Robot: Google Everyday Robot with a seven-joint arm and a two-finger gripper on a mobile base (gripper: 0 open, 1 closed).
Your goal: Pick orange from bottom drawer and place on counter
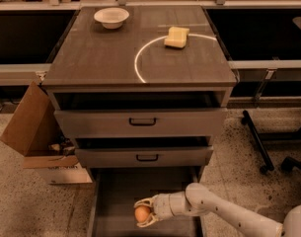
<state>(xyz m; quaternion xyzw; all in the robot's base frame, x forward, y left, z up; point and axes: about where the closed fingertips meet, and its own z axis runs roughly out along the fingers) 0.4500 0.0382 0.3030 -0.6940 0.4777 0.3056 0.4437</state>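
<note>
Three drawers [91, 125]; one orange [142, 214], bowl [111, 18], sponge [176, 37] — one claw [138, 214], in bottom drawer [115, 194].

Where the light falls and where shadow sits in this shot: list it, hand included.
Camera view: warm, dim overhead light; the counter is brightest, with no harsh glare. Camera view: dark shadow bands fill the gaps above both upper drawers. Camera view: the bottom drawer is dim, yet the orange shows clearly, gripped by the hand low inside it.

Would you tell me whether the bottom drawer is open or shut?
Open: the bottom drawer is pulled out, its floor exposed, with the pincer inside it around the orange.
</note>
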